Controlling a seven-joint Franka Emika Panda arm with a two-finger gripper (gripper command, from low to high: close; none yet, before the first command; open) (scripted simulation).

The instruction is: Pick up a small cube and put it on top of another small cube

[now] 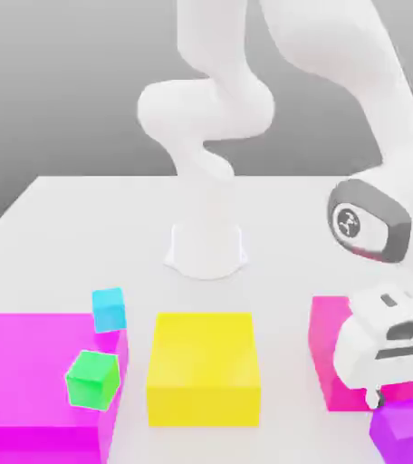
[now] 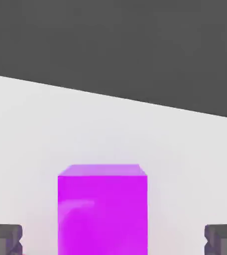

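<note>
My arm is glossy white all over, built of fat rounded links that swell at each joint, rising from a short white cylindrical base (image 1: 206,249). Near the wrist I see a dark grey oval cap (image 1: 368,221) carrying a small white emblem. The white boxy gripper (image 1: 400,390) has dark slots, and its fingertips (image 2: 6,238) are dark grey blocks.

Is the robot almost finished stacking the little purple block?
Not yet. Nothing is stacked. The hand is open, low over the purple cube, with a fingertip on each side of it but not squeezing. Left to do: grab it, lift it, and set it on another small cube.
</note>
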